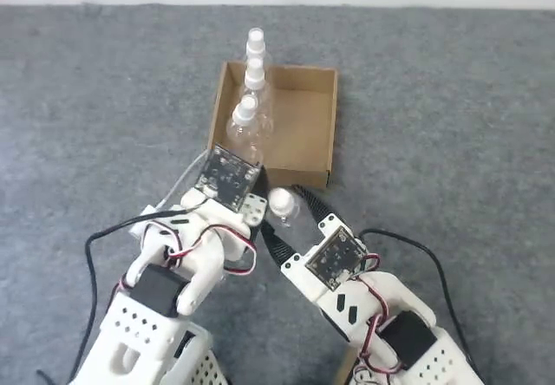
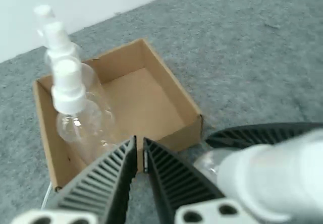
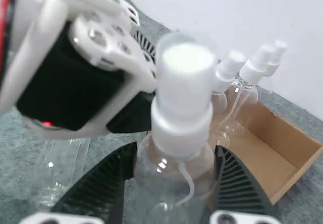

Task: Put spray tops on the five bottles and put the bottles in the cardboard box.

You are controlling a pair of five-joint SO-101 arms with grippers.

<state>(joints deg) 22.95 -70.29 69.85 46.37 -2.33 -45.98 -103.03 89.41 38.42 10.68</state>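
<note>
Clear bottles (image 1: 245, 130) wear white spray tops (image 1: 255, 42); the cardboard box (image 1: 305, 125) is plain brown; the table (image 1: 451, 99) is mottled grey; white arms (image 1: 173, 272) end in black ribbed fingers (image 2: 106, 178).

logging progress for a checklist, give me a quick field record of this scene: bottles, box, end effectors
in box: three bottles, spray tops on, standing along one wall of the cardboard box
fourth bottle: spray top on, outside the box by its wall nearest the arms
right end effector: shut on the fourth bottle
left end effector: shut, empty, next to that bottle
</note>
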